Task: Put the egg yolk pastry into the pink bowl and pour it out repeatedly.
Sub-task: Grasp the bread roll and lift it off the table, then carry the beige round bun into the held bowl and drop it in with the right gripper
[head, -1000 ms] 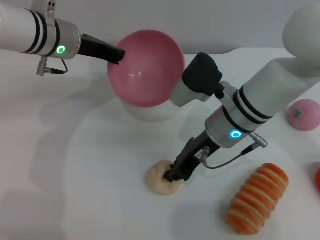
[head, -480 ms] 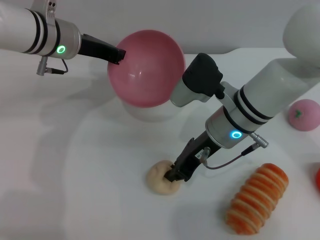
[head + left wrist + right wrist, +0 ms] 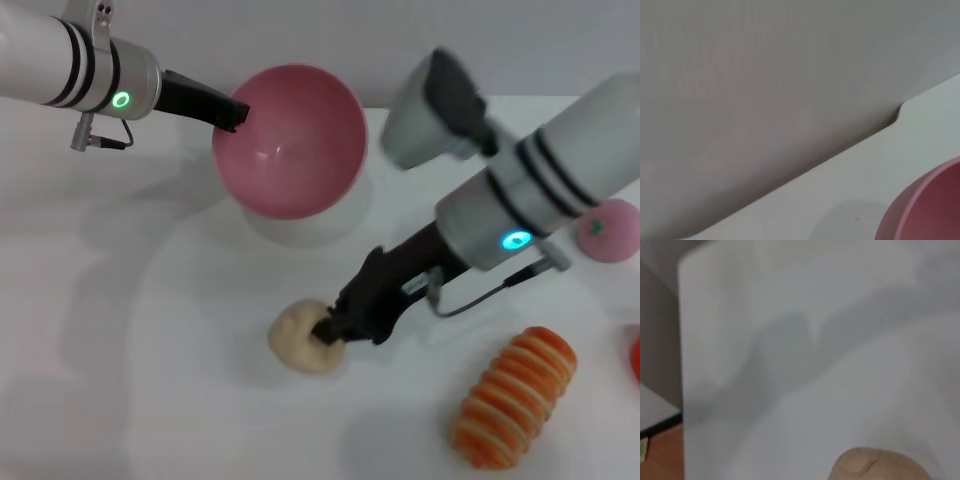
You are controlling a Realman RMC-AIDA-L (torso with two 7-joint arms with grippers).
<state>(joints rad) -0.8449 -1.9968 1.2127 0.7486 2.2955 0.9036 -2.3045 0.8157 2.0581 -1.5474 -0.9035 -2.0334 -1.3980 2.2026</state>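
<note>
The pink bowl (image 3: 290,140) hangs in the air at the back of the white table, tipped so its hollow faces me. My left gripper (image 3: 238,112) is shut on its rim at the left side. The bowl's edge also shows in the left wrist view (image 3: 925,210). The egg yolk pastry (image 3: 293,338), a pale beige lump, is at the front middle, well above the table. My right gripper (image 3: 330,330) is shut on its right side. The pastry's dimpled top shows in the right wrist view (image 3: 880,465).
An orange-and-cream striped roll (image 3: 515,398) lies at the front right. A pink ball with a green mark (image 3: 608,228) sits at the far right, and a red thing (image 3: 636,358) peeks in at the right edge. The table's back edge (image 3: 897,117) runs behind the bowl.
My right arm has swung up and leftward, carrying the pastry a little to the left. The bowl has tipped slightly more open towards me. The left arm has barely moved.
</note>
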